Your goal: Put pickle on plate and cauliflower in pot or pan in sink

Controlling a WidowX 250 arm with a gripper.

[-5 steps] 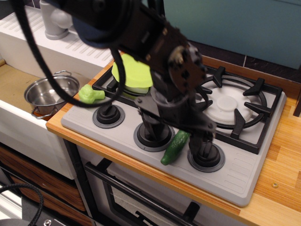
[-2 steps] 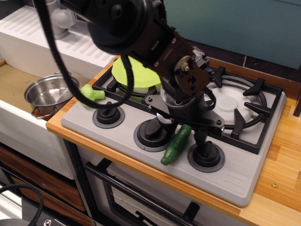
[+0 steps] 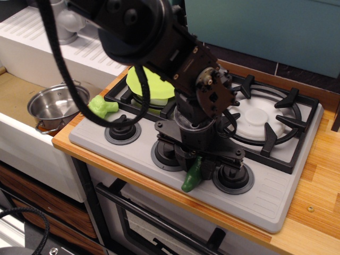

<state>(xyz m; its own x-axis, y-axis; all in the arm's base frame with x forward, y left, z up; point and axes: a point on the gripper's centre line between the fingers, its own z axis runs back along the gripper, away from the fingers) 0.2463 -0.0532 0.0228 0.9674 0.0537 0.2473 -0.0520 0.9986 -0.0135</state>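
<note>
The gripper [image 3: 197, 159] is down over the pickle [image 3: 192, 176] between two stove knobs, its fingers around it. The lime-green plate [image 3: 150, 83] sits on the left burner, the cauliflower [image 3: 102, 106] beside it, the pot [image 3: 54, 107] in the sink [image 3: 21, 95].

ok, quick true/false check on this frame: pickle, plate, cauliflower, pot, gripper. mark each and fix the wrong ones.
1. The pickle lies on the stove's front panel between two knobs. True.
2. The plate sits in the sink. False: it rests on the left burner grate of the stove.
3. The cauliflower is inside the pot. False: it lies at the stove's left edge, outside the pot.
4. The pot stands in the sink. True.
5. The gripper is over the pot. False: it is low over the pickle, covering its upper end; whether the jaws are closed cannot be told.
</note>
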